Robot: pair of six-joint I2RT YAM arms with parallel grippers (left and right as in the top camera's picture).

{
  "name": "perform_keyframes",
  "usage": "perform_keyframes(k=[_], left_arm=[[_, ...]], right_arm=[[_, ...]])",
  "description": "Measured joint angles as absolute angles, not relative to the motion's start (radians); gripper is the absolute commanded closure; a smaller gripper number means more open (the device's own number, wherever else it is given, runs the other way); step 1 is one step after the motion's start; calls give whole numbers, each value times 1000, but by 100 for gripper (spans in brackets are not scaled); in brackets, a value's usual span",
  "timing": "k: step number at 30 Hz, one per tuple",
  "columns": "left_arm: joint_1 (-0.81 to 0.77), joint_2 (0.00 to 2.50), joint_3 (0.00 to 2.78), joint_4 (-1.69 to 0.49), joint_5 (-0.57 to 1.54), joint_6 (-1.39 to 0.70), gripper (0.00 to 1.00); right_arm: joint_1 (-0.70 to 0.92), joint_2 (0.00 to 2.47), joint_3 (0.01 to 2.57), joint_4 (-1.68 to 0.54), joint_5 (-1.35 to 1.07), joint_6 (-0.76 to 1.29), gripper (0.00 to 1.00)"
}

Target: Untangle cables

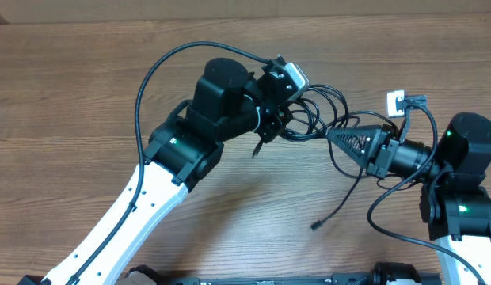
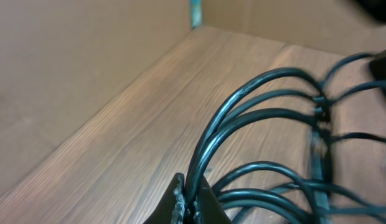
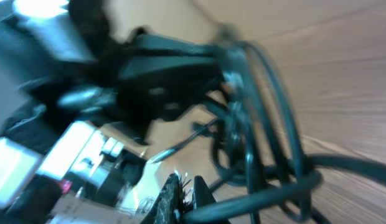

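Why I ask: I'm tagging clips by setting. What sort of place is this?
Probably a robot lab bench: a brown wood-grain tabletop boxed in by plain beige cardboard-like walls, with a black-and-white left robot arm and right robot arm at a tangle of thin black cables.

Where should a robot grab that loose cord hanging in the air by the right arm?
On the cord just behind its plug, from the side: that end seems to hang in the air, clear of the tangle.
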State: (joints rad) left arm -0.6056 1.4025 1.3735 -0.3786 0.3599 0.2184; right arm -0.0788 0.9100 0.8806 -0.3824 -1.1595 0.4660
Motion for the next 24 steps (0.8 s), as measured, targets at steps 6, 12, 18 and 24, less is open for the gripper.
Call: perform_keyframes(k=[6,12,18,24], left_arm=[[-612,1402,1374,-404,221,210,96],[-616,1402,1374,-404,93,176,96],[-612,1402,1374,-423,32,155,96],[-602,1402,1374,-424,15,130,96]], right_arm=[[-79,910,881,-314,-1335,448,96],[-79,910,881,-298,-1393,444,96],[-79,903,881,-238,-1460,444,96],[-79,880,881,-237,-1489,445,96]])
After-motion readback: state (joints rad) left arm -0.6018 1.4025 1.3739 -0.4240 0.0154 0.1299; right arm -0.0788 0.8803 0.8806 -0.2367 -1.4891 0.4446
